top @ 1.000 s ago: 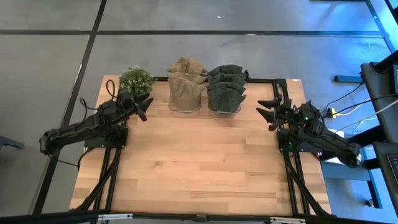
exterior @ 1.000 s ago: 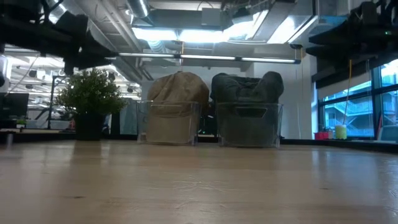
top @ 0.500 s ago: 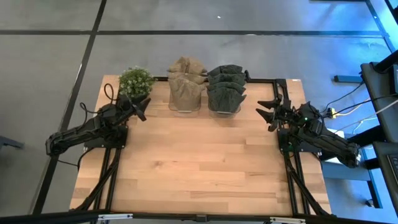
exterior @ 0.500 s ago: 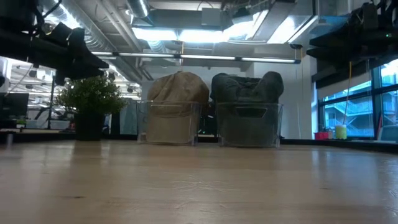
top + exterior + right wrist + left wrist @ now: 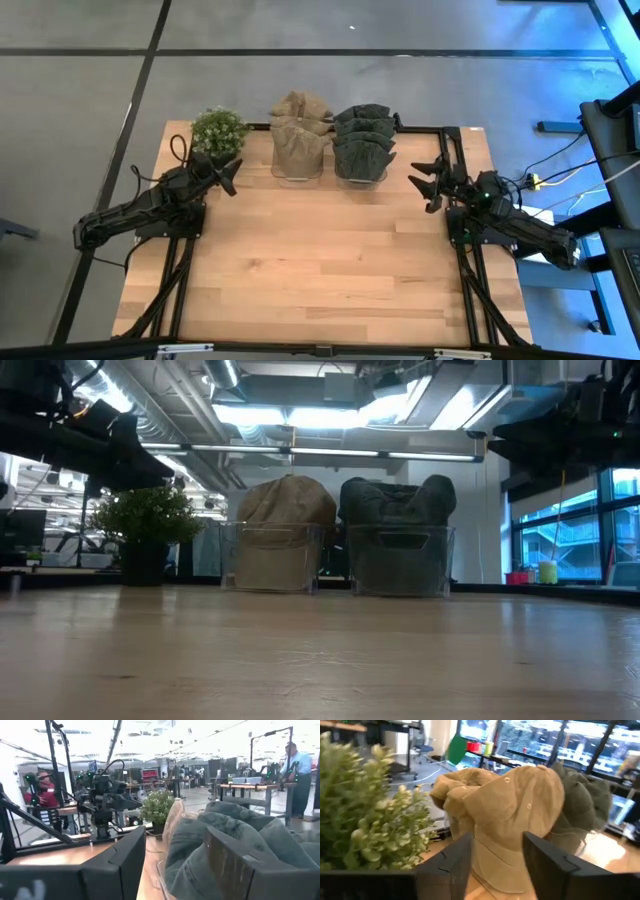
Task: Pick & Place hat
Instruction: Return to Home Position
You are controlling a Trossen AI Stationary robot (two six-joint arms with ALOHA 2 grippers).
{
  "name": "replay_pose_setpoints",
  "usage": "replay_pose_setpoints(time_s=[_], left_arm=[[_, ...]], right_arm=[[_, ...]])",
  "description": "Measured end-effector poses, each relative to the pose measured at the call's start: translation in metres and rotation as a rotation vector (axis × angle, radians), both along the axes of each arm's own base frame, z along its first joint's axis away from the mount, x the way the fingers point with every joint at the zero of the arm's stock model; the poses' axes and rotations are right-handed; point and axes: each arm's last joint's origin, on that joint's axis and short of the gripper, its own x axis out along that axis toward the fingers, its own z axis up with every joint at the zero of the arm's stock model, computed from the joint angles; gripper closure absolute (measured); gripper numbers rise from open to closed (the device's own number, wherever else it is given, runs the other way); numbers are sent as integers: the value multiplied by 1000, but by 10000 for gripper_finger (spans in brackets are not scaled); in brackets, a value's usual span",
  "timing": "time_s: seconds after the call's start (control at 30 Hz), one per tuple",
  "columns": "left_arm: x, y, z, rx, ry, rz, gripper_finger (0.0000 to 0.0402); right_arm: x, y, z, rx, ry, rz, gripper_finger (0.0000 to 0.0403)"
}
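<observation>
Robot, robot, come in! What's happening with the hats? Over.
Left gripper open, empty, beside plant. Right gripper open, empty. Brown caps in left bin, black caps in right bin.

Along the desk's (image 5: 320, 650) far edge we see a potted plant (image 5: 147, 520) toward the left corner. Near the middle stand two transparent bins just beside each other: the left bin (image 5: 270, 565) heaped with brown caps (image 5: 285, 500), the right bin (image 5: 400, 565) with black caps (image 5: 397, 500). Dark arm parts (image 5: 110, 450) hang above both side edges.
</observation>
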Motion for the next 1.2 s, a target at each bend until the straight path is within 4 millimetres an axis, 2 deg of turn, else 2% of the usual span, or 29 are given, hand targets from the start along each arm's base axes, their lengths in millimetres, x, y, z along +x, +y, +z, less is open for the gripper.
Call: replay_pose_setpoints(time_s=[0.1,0.33,1.2], left_arm=[[0,0,0,27,27,-2,237],[0,0,0,21,21,2,236],[0,0,0,21,21,2,236]], right_arm=[[0,-1,-1,3,8,-24,201],[1,-4,-15,130,116,-103,201],[1,-4,-19,121,162,-115,201]])
